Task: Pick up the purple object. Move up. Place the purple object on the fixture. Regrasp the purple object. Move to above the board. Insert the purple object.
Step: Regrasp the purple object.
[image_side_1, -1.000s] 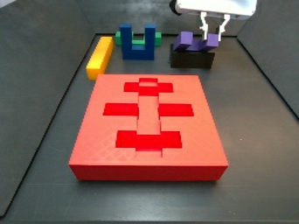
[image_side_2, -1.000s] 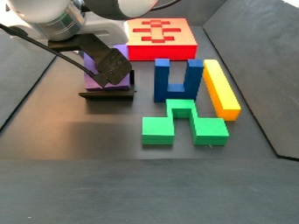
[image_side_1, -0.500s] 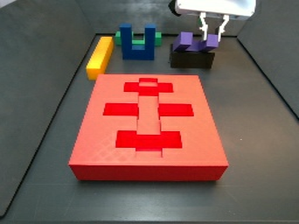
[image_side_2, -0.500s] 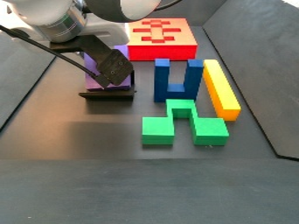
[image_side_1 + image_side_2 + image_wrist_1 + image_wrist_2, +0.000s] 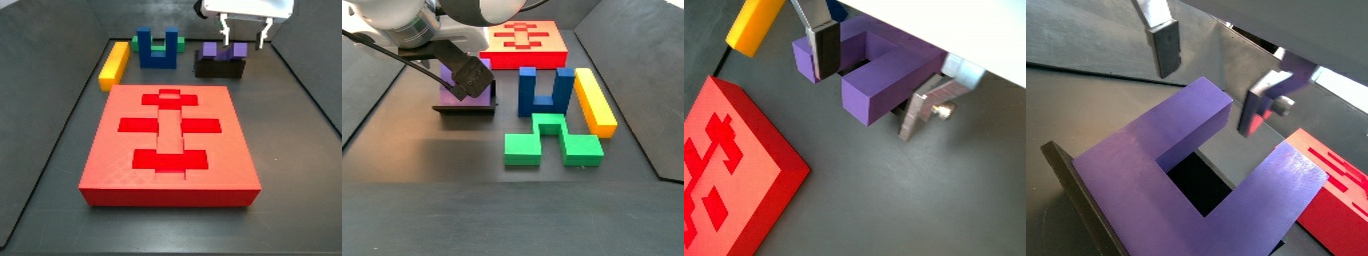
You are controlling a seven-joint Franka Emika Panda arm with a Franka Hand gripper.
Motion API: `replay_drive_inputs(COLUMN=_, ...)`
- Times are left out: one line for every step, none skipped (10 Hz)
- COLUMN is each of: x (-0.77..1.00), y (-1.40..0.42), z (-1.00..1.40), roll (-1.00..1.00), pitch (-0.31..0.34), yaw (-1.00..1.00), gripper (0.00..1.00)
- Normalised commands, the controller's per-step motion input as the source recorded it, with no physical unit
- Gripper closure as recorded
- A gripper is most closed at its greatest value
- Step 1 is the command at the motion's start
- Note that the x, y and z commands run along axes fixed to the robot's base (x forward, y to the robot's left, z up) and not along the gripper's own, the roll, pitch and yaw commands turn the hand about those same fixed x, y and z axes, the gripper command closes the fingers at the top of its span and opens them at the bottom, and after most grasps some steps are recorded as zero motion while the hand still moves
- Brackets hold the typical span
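Note:
The purple object [image 5: 214, 49] rests on the black fixture [image 5: 221, 68] at the far right of the floor, prongs up. My gripper [image 5: 245, 40] hangs just over it, open. In both wrist views the silver fingers [image 5: 818, 45] stand apart on either side of one prong of the purple object [image 5: 885, 85], with gaps showing. In a side view the gripper [image 5: 469, 75] covers most of the purple object [image 5: 441, 78] on the fixture [image 5: 465, 108]. The red board [image 5: 167, 140] lies in the middle of the floor, its brighter recesses bare.
A blue U-shaped block [image 5: 160, 50] stands left of the fixture with a green piece [image 5: 549, 140] beyond it. A yellow bar [image 5: 115, 63] lies further left. The board's corner [image 5: 724, 170] is close to the gripper.
The fingers have spread apart and let go of the purple object, which stays on the fixture. The arm has hardly moved.

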Motion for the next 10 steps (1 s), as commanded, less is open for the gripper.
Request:
replay_drive_inputs(x=0.00, y=0.00, z=0.02, roll=0.00, pitch=0.000, yaw=0.00, gripper=0.00)
replay_drive_inputs(x=0.18, y=0.00, z=0.44, roll=-0.08, pitch=0.009, yaw=-0.04, gripper=0.00)
replay_drive_inputs(x=0.08, y=0.00, z=0.52, roll=-0.03, pitch=0.000, yaw=0.00, gripper=0.00)
replay_drive_inputs(x=0.00, y=-0.03, z=0.13, roll=0.52, pitch=0.000, yaw=0.00, gripper=0.00)
replay_drive_inputs(x=-0.07, y=-0.15, z=0.00, roll=1.00, pitch=0.000, yaw=0.00, gripper=0.00)
replay_drive_inputs(x=-0.12, y=-0.19, z=0.00, roll=1.00, pitch=0.014, yaw=0.00, gripper=0.00)
replay_drive_inputs(x=-0.07, y=-0.21, z=0.00, roll=1.00, pitch=0.023, yaw=0.00, gripper=0.00)
replay_drive_inputs(x=-0.05, y=-0.21, z=0.02, roll=1.00, pitch=0.020, yaw=0.00, gripper=0.00)
replay_drive_inputs(x=-0.06, y=-0.22, z=0.00, roll=1.00, pitch=0.009, yaw=0.00, gripper=0.00)
replay_drive_inputs(x=-0.07, y=-0.22, z=0.00, roll=1.00, pitch=0.000, yaw=0.00, gripper=0.00)
